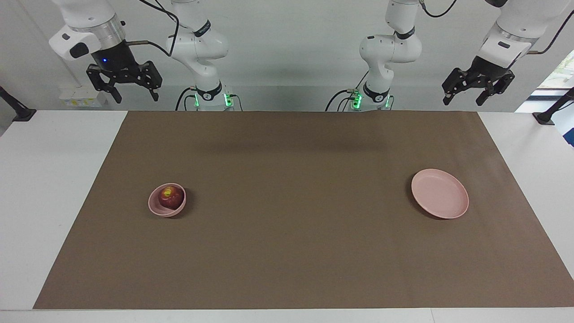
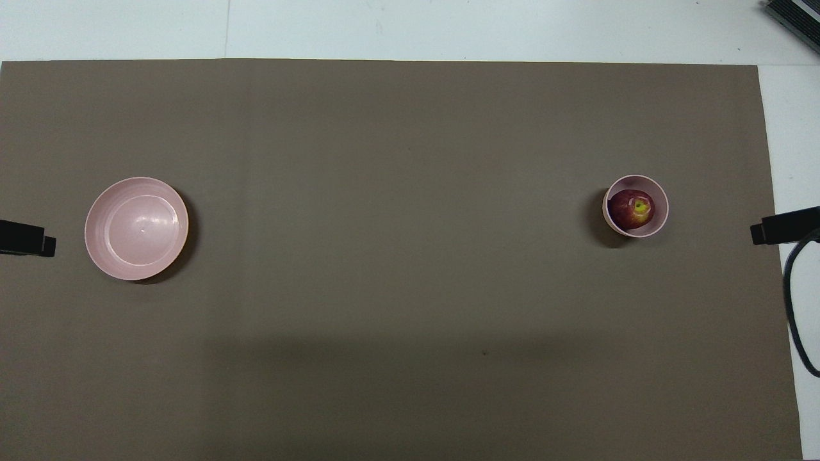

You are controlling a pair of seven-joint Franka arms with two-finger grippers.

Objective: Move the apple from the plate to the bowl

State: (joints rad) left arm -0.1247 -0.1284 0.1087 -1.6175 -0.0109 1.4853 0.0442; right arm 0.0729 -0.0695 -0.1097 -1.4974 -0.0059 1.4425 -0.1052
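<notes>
Facing view: apple [image 1: 170, 196] sits in bowl [image 1: 167, 200], toward the right arm's end.
Plate [image 1: 440, 194]: bare, toward the left arm's end.
Right gripper [image 1: 124, 87]: raised, fingers spread, holding nothing.
Left gripper [image 1: 474, 89]: raised, fingers spread, holding nothing.

One apple [image 1: 171, 196] lay in view, and one bowl [image 1: 158, 208], and one plate [image 1: 440, 193]. One brown mat [image 1: 296, 251] covered one desk [image 1: 49, 188]. Two robot arms stood there, each with one pincer: the left pincer [image 1: 478, 85] and the right pincer [image 1: 124, 83].
</notes>
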